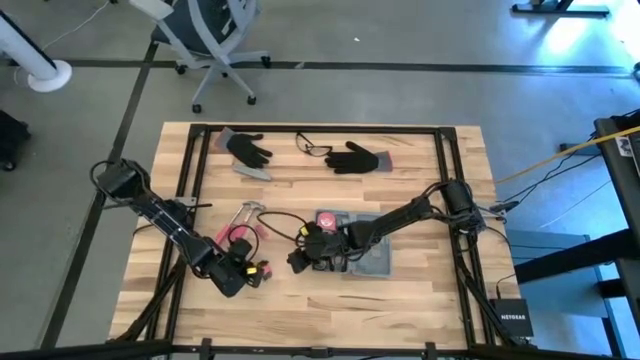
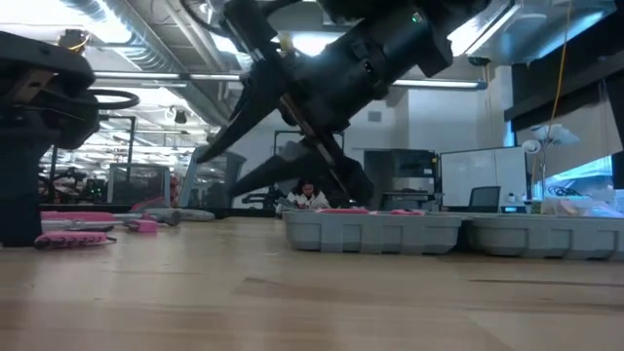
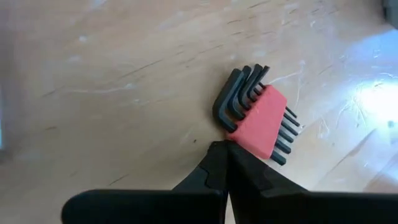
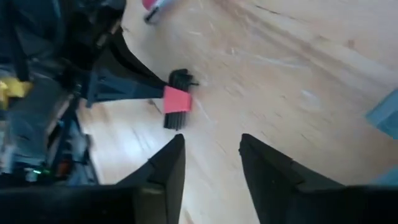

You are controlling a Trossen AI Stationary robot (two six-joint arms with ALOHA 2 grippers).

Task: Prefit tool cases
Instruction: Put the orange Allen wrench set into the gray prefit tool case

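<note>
You have the flat grey-blue plastic tool case lying open mid-counter, mostly unfilled; the right pincer hovers spread beside it, the left pincer pressed together against the red-holdered hex-key set, loose tools yet unfitted.

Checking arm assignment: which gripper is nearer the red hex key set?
Left. The left gripper, shut, touches the red hex key set; the right gripper, open, hangs apart from it, empty.
</note>
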